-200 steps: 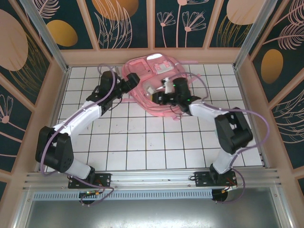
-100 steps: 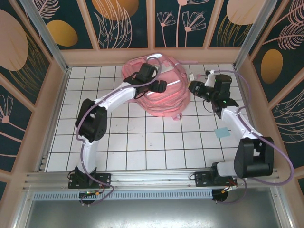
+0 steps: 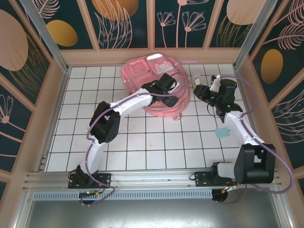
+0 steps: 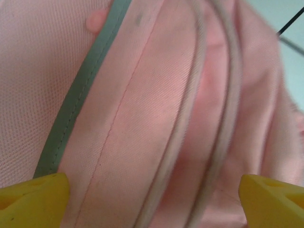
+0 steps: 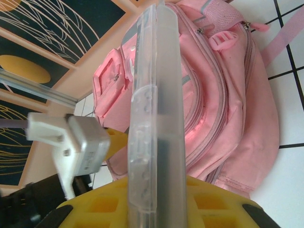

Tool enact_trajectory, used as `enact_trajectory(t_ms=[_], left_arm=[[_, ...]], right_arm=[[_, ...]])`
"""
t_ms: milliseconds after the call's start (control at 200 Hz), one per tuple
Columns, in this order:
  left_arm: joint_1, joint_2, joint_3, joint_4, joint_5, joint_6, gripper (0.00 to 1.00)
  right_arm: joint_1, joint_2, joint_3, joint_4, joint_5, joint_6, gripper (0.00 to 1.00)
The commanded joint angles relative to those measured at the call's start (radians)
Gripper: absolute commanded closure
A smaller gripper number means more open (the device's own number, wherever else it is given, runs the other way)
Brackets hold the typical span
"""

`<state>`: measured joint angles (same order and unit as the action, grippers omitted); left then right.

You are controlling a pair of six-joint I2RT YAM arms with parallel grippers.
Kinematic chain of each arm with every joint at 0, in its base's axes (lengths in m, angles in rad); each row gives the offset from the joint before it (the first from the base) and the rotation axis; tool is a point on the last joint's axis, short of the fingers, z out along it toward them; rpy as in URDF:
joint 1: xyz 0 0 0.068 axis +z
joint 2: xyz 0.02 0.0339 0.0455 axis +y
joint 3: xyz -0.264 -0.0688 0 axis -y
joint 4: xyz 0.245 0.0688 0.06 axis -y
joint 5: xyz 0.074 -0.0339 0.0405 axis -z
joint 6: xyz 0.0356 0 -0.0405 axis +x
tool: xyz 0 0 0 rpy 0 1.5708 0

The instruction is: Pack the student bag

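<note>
Hovering spread wide over the student bag (image 3: pixel 142 71), the left pincer (image 3: pixel 169 95) is sitting nearer, while the right pincer (image 3: pixel 203 91) is pinching a clear case (image 5: pixel 154 118) to its right

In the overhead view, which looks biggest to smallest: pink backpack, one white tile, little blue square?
Pink backpack, by far.
One white tile.
Blue square, smaller than a tile.

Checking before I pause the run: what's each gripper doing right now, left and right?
Left gripper: jaws open wide over the student bag, gripping nothing.
Right gripper: closed on a clear plastic case.
</note>
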<state>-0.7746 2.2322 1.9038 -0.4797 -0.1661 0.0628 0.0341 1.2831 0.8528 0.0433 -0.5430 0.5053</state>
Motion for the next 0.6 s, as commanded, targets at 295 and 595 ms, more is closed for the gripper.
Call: enact_trajectory(t_ms=[295,595], left_arm=[[0.009,0.018,0.049,-0.011,-0.126,0.055,0.65],[0.043,-0.032,0.112,-0.032,-0.040,-0.010,1.00]], right_arm=[[-0.006,-0.031,-0.009,-0.002,-0.025,-0.001,0.86],[0.008,-0.019,-0.017,0.019,-0.062,0.010,0.86]])
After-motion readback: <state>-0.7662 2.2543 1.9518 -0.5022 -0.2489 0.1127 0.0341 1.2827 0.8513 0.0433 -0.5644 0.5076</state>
